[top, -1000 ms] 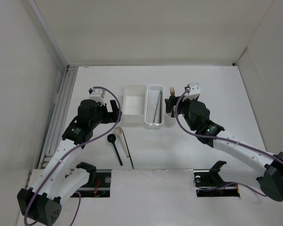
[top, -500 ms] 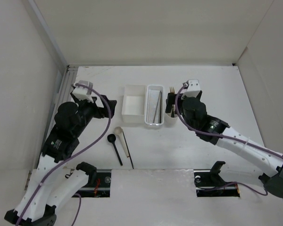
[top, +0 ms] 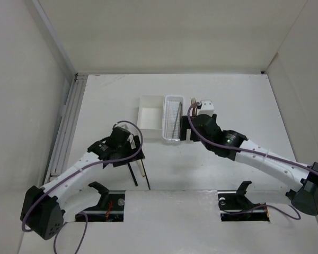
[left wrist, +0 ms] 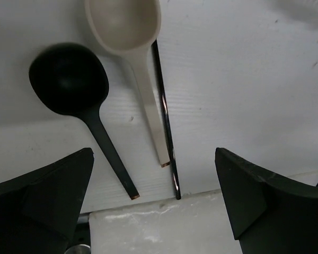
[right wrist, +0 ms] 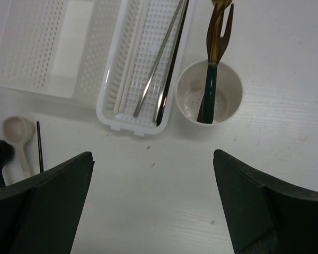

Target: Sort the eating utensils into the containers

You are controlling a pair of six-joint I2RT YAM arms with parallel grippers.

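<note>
In the left wrist view a black spoon, a beige spoon and a black chopstick lie side by side on the table. My left gripper is open and empty just above their handle ends; in the top view the left gripper covers the spoon bowls. The narrow perforated basket holds a metal chopstick and a black one. The round cup holds a gold fork and a brown fork. My right gripper is open and empty, near the cup.
The plain square box stands left of the basket. The table's near edge lies just past the handle ends. White walls enclose the table on the left, back and right.
My left arm has swung down and toward the near edge, coming low over the spoons and chopstick. My right gripper has shifted slightly left beside the basket and cup.
</note>
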